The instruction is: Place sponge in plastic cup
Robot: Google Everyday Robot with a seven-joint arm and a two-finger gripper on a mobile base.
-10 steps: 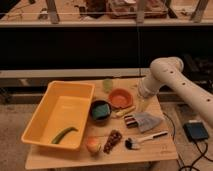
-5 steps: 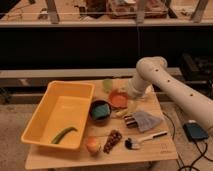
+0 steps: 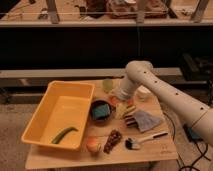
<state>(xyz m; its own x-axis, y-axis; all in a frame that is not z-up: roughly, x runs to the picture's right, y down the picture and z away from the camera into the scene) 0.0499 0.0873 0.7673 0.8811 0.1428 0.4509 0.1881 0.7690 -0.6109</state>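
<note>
Finds the sponge [image 3: 102,112] lying in a dark bowl [image 3: 94,106] near the middle of the table [image 3: 165,151], just right of the yellow tub [image 3: 46,113]. Finds the plastic cup [image 3: 108,85] farther back, near the far edge, apparently empty. Places the gripper [image 3: 119,99] well above the table between them, just right of the bowl and left of a white container [image 3: 144,93], jaws apart, gripping nothing. Judges the task hardly started: no grasp, no lift, no drop. Leaves closing on the sponge, carrying it back, releasing over the cup.
</note>
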